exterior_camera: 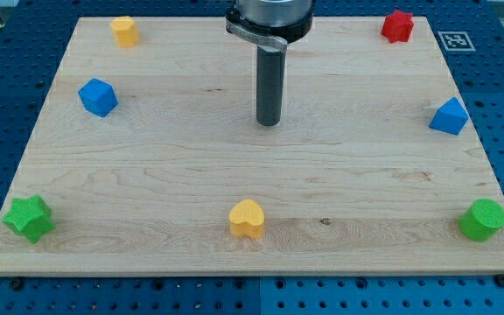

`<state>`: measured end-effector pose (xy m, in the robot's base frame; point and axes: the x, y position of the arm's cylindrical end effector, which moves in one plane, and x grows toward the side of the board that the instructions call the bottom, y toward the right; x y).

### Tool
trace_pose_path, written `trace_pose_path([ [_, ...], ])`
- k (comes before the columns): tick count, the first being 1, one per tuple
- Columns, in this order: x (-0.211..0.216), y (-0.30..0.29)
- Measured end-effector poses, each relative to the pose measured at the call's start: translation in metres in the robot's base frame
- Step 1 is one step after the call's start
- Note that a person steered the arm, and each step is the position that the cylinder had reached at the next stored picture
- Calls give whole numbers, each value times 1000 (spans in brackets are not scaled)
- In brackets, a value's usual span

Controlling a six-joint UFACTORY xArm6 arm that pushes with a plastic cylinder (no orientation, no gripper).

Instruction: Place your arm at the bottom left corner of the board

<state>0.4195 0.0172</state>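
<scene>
Resting my tip [269, 123] on bare pale wood-grain board [173, 166], touching no block, holding nothing; matte yellow heart [247, 219] below, green star [29, 218] sitting bottom left.

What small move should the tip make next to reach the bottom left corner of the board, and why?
Probably slide my tip toward the view's bottom left. It stands near the board's middle, above the yellow heart block, while the green star block sits by the target corner. A diagonal path looks free, passing below the blue block, but I should stop just short of the star to avoid pushing it.
</scene>
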Motion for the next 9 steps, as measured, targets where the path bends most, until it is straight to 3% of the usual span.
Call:
trace_pose_path([
  [2, 0, -15],
  [4, 44, -103],
  [6, 51, -269],
  [7, 76, -321],
  [9, 82, -322],
])
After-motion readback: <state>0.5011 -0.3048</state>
